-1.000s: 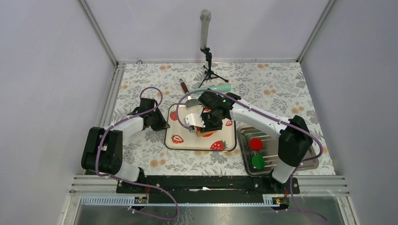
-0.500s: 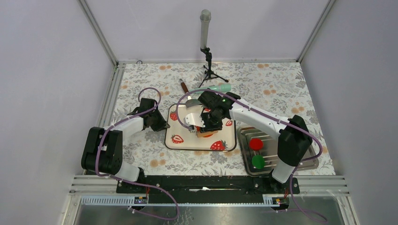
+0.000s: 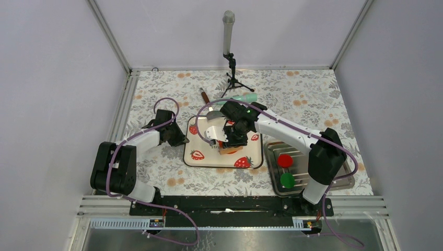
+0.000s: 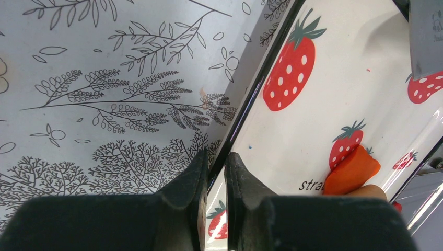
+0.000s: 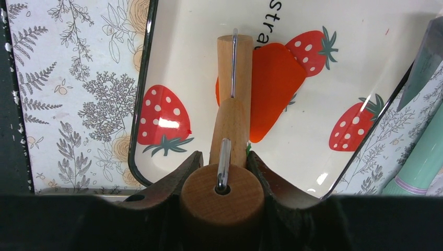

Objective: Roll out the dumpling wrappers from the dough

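The dough (image 5: pixel 274 89) is a flat orange-red sheet with an uneven edge, lying on the white strawberry-print tray (image 5: pixel 188 63). A wooden roller (image 5: pixel 233 78) rests on its near part. My right gripper (image 5: pixel 223 159) is shut on the roller's round handle, above the tray's middle (image 3: pixel 233 137). My left gripper (image 4: pixel 215 159) pinches the tray's black left rim (image 4: pixel 251 94) between nearly closed fingers. From the left wrist, a corner of the dough (image 4: pixel 351 172) shows at the far right. No dumpling wrappers are in view.
A metal tray (image 3: pixel 271 172) at the right holds a crimson disc (image 3: pixel 284 160) and a green disc (image 3: pixel 287 180). Behind the strawberry tray lie a brown-handled metal scraper (image 3: pixel 211 115) and a teal-handled tool (image 3: pixel 243 98). A microphone stand (image 3: pixel 229 31) rises at the back.
The right gripper and roller have shifted slightly over the dough, so the roller's barrel now shows at the gripper's near side. The left arm has stayed put.
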Controlling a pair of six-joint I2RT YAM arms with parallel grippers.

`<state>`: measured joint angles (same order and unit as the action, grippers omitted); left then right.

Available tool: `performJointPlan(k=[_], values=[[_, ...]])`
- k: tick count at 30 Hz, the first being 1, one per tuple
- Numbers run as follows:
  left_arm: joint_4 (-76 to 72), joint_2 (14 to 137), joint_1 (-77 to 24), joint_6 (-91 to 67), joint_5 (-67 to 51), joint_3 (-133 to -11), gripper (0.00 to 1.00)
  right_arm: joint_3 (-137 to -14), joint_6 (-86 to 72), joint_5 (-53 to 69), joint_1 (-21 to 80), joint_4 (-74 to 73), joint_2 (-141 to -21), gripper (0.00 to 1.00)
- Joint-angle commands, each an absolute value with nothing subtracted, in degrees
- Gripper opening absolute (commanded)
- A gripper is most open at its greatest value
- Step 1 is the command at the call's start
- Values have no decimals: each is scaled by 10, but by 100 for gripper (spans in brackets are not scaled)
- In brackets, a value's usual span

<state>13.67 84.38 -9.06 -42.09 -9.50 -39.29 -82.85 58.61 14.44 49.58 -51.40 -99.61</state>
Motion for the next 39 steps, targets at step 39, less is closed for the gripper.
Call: performJointPlan(k=[39], values=[[101,841,-76,-456,-95,-369,0,-832,-116,428,180,-373,-901,0]])
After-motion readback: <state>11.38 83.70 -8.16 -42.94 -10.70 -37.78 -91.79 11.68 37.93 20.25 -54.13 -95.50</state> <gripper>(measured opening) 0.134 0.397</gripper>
